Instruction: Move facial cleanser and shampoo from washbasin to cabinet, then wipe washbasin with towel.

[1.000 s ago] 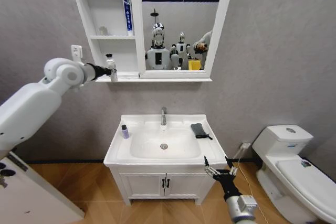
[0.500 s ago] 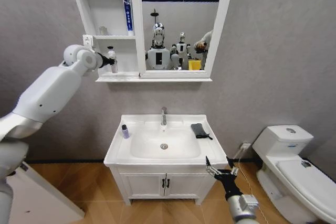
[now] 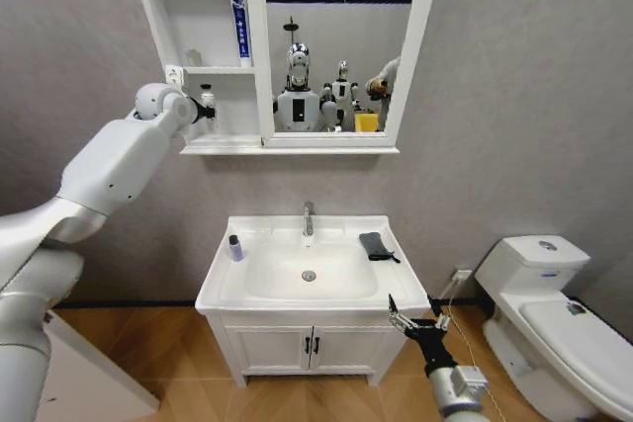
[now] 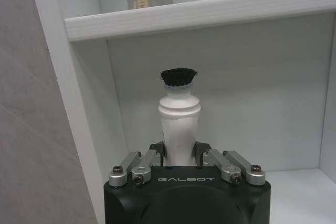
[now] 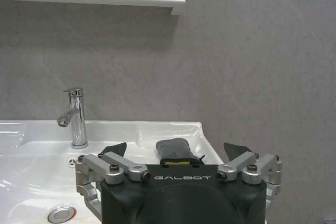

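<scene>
My left gripper point(image 3: 207, 114) is shut on a white bottle with a black cap point(image 3: 207, 100), held upright inside the lowest shelf of the cabinet point(image 3: 158, 17). In the left wrist view the bottle point(image 4: 179, 121) rises between the fingers point(image 4: 157, 153), its base hidden. I cannot tell whether it is the cleanser or the shampoo. A small purple bottle point(image 3: 235, 247) stands on the left rim of the washbasin point(image 3: 220, 292). The dark towel point(image 3: 374, 245) lies on the right rim. My right gripper point(image 3: 413, 321) hangs open, low at the basin's front right corner, facing the towel point(image 5: 175, 150).
A chrome tap point(image 3: 309, 217) stands at the back of the basin. A blue tube point(image 3: 239, 27) leans on the cabinet's middle shelf. The mirror panel point(image 3: 336, 37) is to the right of the shelves. A white toilet point(image 3: 554, 294) stands at the right, and the vanity doors point(image 3: 307, 348) sit under the basin.
My left arm has carried the white bottle further into the cabinet's lowest shelf. The right gripper has barely moved.
</scene>
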Available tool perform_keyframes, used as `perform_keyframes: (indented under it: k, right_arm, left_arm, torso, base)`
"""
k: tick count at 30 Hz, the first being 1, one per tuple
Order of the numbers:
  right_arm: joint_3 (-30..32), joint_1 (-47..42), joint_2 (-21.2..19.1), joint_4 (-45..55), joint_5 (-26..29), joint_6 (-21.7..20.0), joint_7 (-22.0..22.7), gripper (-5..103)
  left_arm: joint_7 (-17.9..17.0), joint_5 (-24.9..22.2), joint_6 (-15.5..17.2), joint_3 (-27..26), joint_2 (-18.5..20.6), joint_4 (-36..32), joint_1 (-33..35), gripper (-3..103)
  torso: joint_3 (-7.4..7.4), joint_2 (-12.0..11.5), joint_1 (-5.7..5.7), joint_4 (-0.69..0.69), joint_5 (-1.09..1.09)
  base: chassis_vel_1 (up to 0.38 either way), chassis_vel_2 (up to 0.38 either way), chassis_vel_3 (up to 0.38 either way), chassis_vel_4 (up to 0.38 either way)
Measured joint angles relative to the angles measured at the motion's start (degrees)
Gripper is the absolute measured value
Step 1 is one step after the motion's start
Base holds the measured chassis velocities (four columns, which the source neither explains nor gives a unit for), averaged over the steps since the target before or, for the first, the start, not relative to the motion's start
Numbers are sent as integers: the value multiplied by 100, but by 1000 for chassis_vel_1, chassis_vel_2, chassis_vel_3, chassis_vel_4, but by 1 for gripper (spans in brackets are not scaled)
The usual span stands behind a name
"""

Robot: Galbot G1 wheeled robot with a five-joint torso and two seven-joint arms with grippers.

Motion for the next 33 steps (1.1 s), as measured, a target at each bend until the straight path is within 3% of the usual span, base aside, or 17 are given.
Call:
perform_keyframes:
  k: [16, 26, 28, 30, 32, 33]
  right_arm:
    - [23, -10, -1, -34, 8, 28, 0, 100]
    - [29, -15, -6, -47, 14, 45, 1, 100]
    - [27, -13, -7, -47, 14, 45, 2, 100]
    - [25, -14, -9, -42, 14, 45, 4, 100]
    - [25, -16, -9, -39, 14, 45, 4, 100]
    - [25, -21, -9, -31, 12, 45, 4, 100]
  left_arm:
    - [-58, -33, -33, -66, -294, 508, 14, 30]
    - [-34, -18, -59, -78, -243, 475, 74, 28]
    - [-39, -37, -36, -79, -224, 437, 88, 34]
    - [-47, -88, -26, -82, -142, 297, 132, 50]
    - [-49, -98, -26, -84, -125, 263, 144, 50]
    - [-63, -126, -22, -90, -73, 169, 183, 61]
  torso:
    - [0, 0, 0, -1, 0]
    - [-1, 0, 0, -1, 1]
    - [0, 0, 0, 0, 1]
    - [0, 0, 0, 0, 0]
    - [0, 0, 0, 1, 0]
    - [0, 0, 0, 0, 0]
  base:
    - [0, 0, 0, 0]
    - [0, 0, 0, 0]
    - [0, 0, 0, 0]
    - [0, 0, 0, 0]
    - [0, 0, 0, 0]
    - [0, 0, 0, 0]
